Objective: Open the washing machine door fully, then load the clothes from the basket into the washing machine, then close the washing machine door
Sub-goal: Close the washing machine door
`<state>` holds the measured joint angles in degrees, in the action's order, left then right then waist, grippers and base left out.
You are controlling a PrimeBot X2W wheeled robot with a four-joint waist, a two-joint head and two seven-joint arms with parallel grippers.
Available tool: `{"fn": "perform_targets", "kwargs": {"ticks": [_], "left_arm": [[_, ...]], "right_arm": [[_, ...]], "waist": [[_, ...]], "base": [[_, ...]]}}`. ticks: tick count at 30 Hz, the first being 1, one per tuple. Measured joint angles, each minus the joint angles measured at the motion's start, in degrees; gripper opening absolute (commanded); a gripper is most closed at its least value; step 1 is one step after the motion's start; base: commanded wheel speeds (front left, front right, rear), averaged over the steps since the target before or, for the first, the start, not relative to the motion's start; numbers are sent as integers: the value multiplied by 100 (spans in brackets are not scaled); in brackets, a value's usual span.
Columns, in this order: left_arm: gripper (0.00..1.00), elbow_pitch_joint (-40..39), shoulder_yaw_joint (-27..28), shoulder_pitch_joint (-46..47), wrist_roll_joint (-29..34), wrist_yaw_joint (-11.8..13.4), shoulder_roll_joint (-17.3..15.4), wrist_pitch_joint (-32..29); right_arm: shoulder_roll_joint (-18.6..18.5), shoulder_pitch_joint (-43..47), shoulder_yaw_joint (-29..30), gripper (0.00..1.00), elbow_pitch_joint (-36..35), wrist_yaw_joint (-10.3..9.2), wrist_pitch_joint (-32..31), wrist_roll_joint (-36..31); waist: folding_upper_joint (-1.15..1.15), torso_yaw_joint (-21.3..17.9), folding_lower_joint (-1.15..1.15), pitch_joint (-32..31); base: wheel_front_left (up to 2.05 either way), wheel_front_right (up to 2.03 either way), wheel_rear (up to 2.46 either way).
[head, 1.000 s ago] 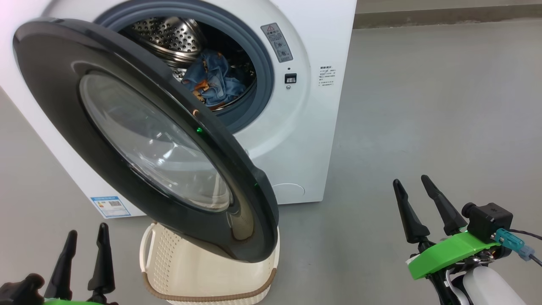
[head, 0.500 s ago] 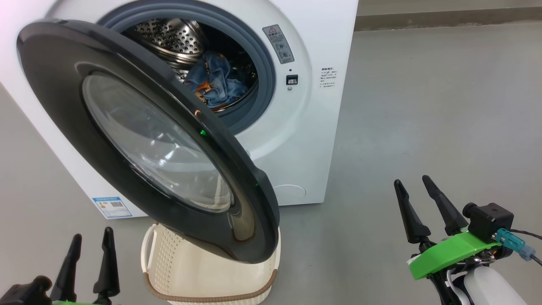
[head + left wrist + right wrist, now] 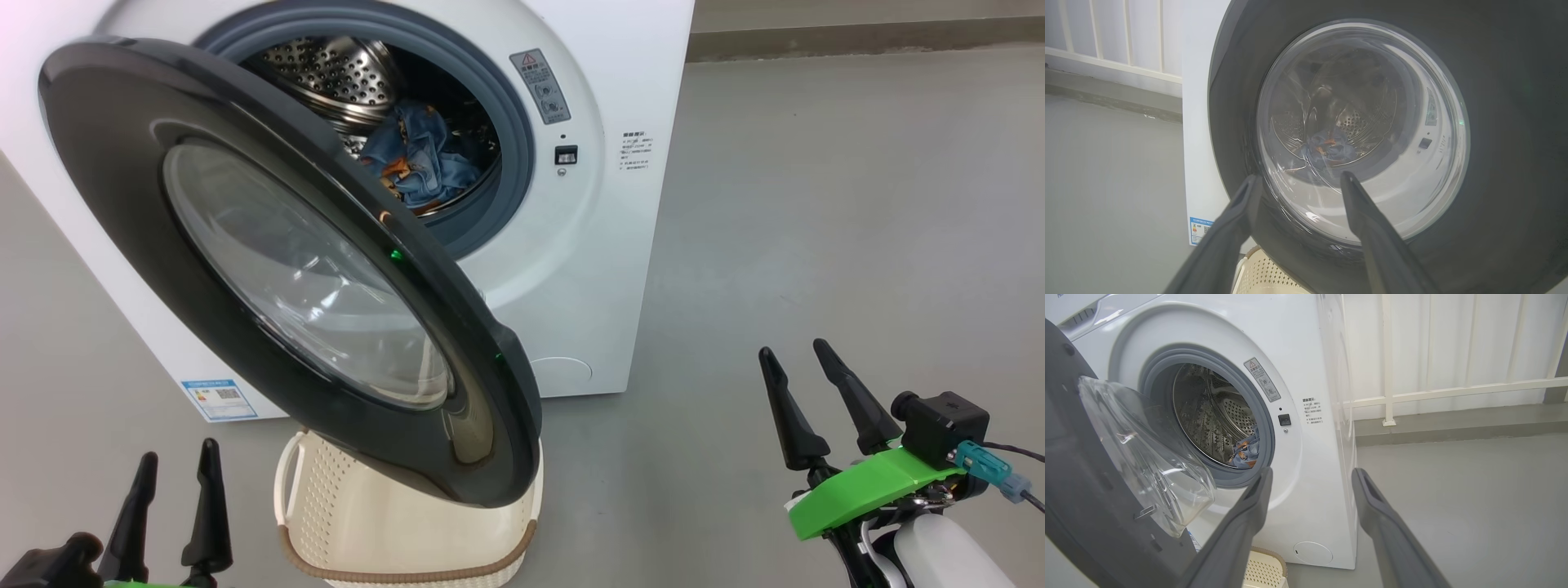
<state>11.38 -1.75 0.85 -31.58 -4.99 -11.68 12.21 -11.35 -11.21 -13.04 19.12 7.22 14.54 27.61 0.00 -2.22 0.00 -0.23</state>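
Inside washing machine (image 3: 588, 269), blue printed clothes (image 3: 420, 159), left pincer (image 3: 179, 451) and right pincer (image 3: 791, 348) gaping, empty

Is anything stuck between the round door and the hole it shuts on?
Nothing visible is. The clothes lie inside the washing machine, and the basket stands on the floor beneath the washing machine door.

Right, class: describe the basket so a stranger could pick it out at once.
Start at the white front-loading washing machine, whose round glossy black door with a glass bowl hangs open. Under that door's lower edge, on the grey floor, stands a small cream-white perforated plastic basket. Its brown rim and white side handle mark it out.
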Motion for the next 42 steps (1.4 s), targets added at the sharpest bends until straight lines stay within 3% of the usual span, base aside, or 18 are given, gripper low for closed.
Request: {"fn": "perform_targets", "kwargs": {"ticks": [25, 26, 28, 29, 30, 42], "left_arm": [[100, -2, -107, 0, 2, 59, -11, 24], [100, -2, -112, 0, -3, 59, -11, 24], [100, -3, -131, 0, -3, 59, -11, 24], [100, -4, -140, 1, -3, 59, -11, 24], [100, -5, -146, 1, -4, 59, -11, 24], [100, -1, -196, 2, -26, 101, -8, 34]], "right_arm": [[-25, 1, -99, 100, -1, 0, 0, 0], [-25, 1, -98, 66, -1, 0, 0, 0], [-25, 1, -94, 19, -1, 0, 0, 0], [-25, 1, -88, 19, -1, 0, 0, 0], [-25, 1, -76, 0, -2, 0, 0, 0], [140, -235, 18, 0, -616, 0, 0, 167]], "waist": [[0, 34, 0, -12], [0, 42, 0, -7], [0, 69, 0, 1], [0, 88, 0, 5], [0, 112, 0, 8], [0, 576, 0, -8]], "base": [[0, 0, 0], [0, 0, 0], [0, 0, 0], [0, 0, 0], [0, 0, 0], [0, 0, 0]]}}
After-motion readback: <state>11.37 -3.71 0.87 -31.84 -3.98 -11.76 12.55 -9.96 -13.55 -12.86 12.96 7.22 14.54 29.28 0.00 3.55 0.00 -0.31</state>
